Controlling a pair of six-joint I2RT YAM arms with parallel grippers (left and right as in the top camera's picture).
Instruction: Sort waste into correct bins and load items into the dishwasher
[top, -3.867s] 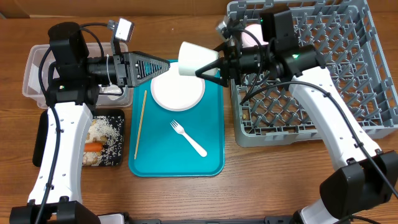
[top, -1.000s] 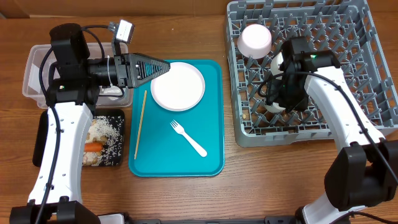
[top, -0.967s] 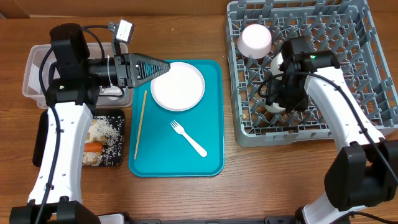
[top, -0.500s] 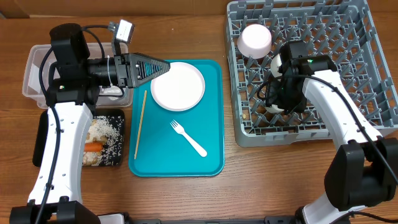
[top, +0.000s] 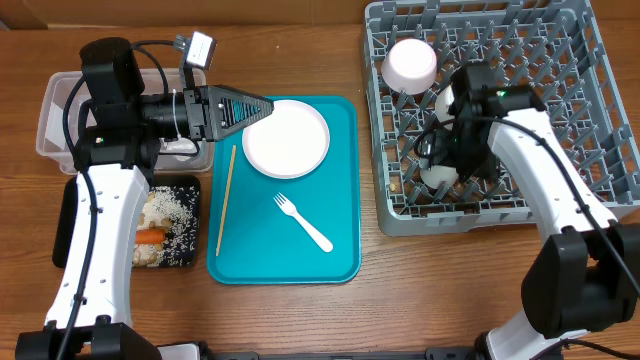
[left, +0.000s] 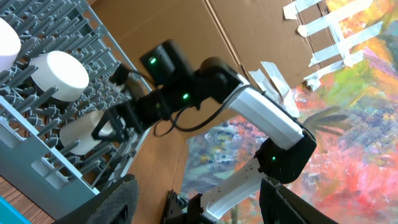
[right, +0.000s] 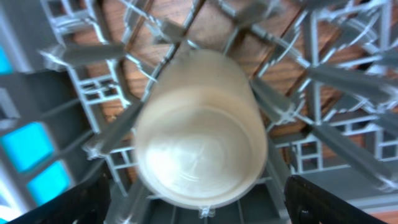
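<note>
A deep white cup (right: 199, 149) lies on its side between the pegs of the grey dishwasher rack (top: 560, 190). My right gripper (right: 199, 208) is open wide, one finger on each side of the cup (top: 437, 178) and neither touching it. A bowl (left: 59, 74) and an upturned cup (top: 411, 63) stand further back in the rack. The round plate (top: 286, 138), the plastic fork (top: 303, 222) and the wooden stick (top: 226, 198) lie on the teal tray (top: 285, 262). My left gripper (top: 250, 108) hovers open and empty by the plate's left edge.
The clear tub (top: 55, 120) sits at the far left under my left arm. In front of it the black tray (top: 190, 225) holds rice scraps and a carrot (top: 150, 235). Bare wooden table runs along the front.
My right gripper has opened wide and let go of the cup, which now rests among the rack's pegs. The left arm has not moved.
</note>
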